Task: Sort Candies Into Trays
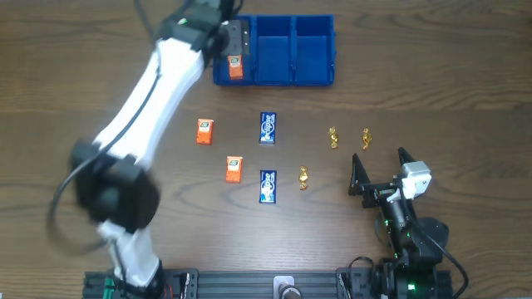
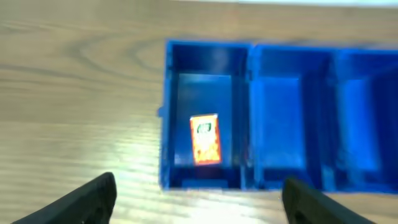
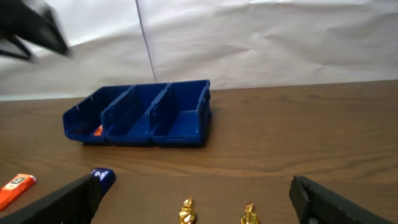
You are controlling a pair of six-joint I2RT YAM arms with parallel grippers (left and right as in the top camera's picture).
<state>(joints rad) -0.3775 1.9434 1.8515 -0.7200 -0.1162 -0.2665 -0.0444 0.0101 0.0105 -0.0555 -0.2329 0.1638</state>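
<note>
At the far side of the table (image 1: pixel 432 91), we held our left gripper (image 2: pixel 200 198) above the blue tray (image 2: pixel 250 62), its fingers spread wide and holding nothing. Beneath it, an orange candy (image 2: pixel 205 139) lay flat on the floor of the tray's left compartment. We took that as the reason for the released pose: the piece was in its slot, so the fingers had nothing to hold. The middle and right compartments looked bare, presumably kept for the other two kinds.

Nearer on the table lay what was left to sort. A second orange candy (image 1: pixel 204 131) and a third (image 1: pixel 234 169) sat on the left, closest to the compartment they belonged in. Two blue candies (image 1: pixel 268 128) lay in a column at the middle. Three gold candies (image 1: pixel 333 137) were scattered to the right of them. All were well apart from one another, which we judged left room for fingers to close around each.

Our right gripper (image 1: pixel 380 162) hung well above the table at the near right, fingers open and empty. It was just beside the gold candies and clear of the left arm's reach, a sensible spot from which to take the gold ones.
</note>
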